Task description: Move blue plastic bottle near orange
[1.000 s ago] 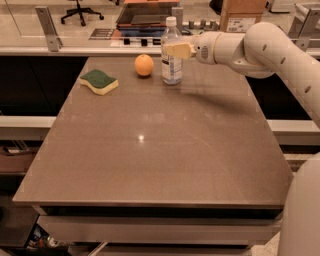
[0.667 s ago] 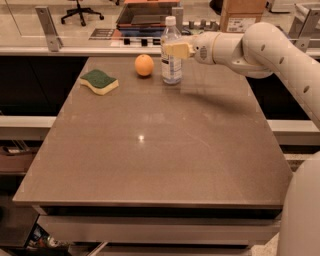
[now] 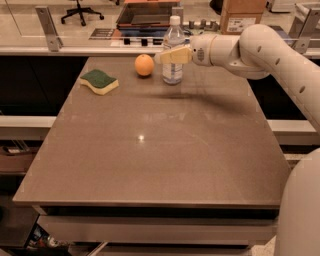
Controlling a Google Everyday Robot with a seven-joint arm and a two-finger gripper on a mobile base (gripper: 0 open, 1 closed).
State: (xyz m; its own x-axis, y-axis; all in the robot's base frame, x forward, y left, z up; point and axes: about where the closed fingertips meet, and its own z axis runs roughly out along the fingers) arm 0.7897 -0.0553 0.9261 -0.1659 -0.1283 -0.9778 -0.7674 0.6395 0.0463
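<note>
The blue plastic bottle (image 3: 173, 59) is clear with a white cap. It stands upright at the far middle of the table, just right of the orange (image 3: 144, 65), with a small gap between them. My gripper (image 3: 174, 55) reaches in from the right at the bottle's mid-height. Its cream tip lies across the front of the bottle and hides part of the label. The white arm (image 3: 250, 47) stretches back to the right edge of the view.
A green-and-yellow sponge (image 3: 99, 81) lies at the far left of the brown table (image 3: 160, 150), left of the orange. Behind the table's far edge runs a counter with a dark tray (image 3: 147, 15) and a cardboard box (image 3: 242, 15).
The gripper's tip has shifted slightly down and left across the bottle. The bottle's top has shifted slightly right; the orange and sponge have not moved.
</note>
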